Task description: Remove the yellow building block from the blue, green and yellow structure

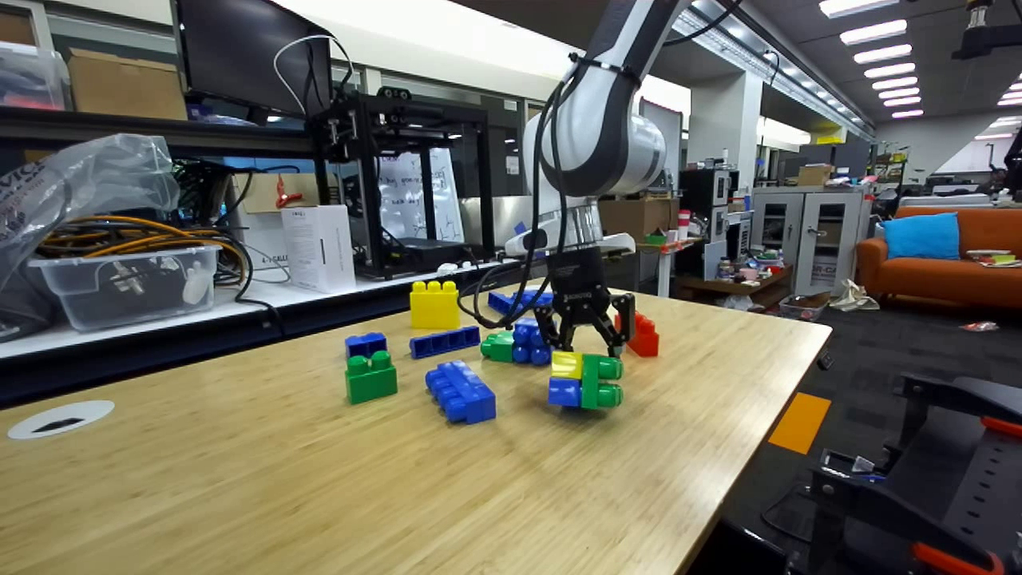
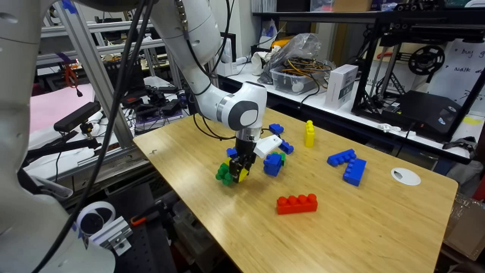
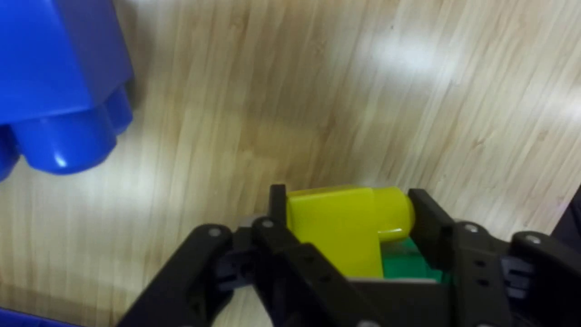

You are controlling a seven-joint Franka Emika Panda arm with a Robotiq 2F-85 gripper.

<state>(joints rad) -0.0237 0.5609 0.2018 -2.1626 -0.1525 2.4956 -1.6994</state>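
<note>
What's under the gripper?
In an exterior view, the blue, green and yellow structure shows below the gripper. In the wrist view, the yellow building block sits between the fingers, with a green part beside its stud; the block and gripper cover what lies beneath.

The brick structure (image 1: 589, 383) presents green studs (image 1: 610, 368) facing right, its yellow building block (image 1: 566, 366) directly above its blue piece (image 1: 564, 392). The Robotiq gripper (image 1: 587, 349) points down at the structure's upper edge. On the wooden tabletop (image 1: 303, 495), by position from the structure as viewed: studded blue brick (image 1: 461, 393), near left; green brick (image 1: 371, 381), farther left; tall yellow block (image 1: 435, 307), behind left, well apart; red brick (image 1: 644, 337), behind right, partly hidden by the gripper. Orange sofa (image 1: 930, 274) with blue cushion (image 1: 921, 236): far beyond, right.
</note>
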